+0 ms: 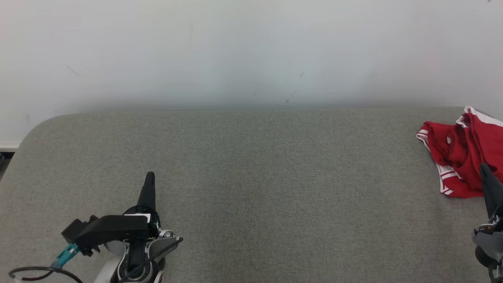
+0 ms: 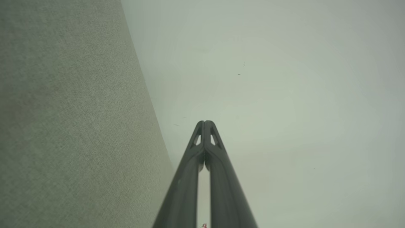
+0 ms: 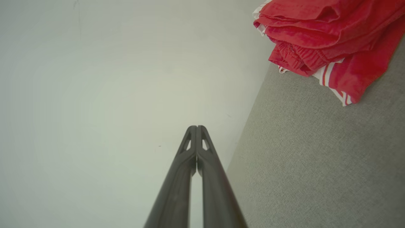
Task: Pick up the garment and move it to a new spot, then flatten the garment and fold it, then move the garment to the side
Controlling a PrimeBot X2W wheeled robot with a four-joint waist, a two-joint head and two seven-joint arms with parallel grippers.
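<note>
The garment (image 1: 461, 151) is red with white stripes along its hems and lies crumpled at the far right of the grey table, partly cut off by the head view's edge. The right wrist view has the garment (image 3: 319, 38) at its upper right, bunched in folds. My right gripper (image 1: 484, 168) is shut and empty, its tip overlapping the garment's near part in the head view; its fingertips (image 3: 196, 128) meet with nothing between them. My left gripper (image 1: 149, 175) is shut and empty over the table's lower left, far from the garment, tips pressed together (image 2: 205, 123).
The grey fabric-covered table (image 1: 251, 177) spans the head view, with a rounded corner at the far left. A pale wall (image 1: 251, 51) rises directly behind its back edge. A black cable and teal connector (image 1: 65, 254) hang by the left wrist.
</note>
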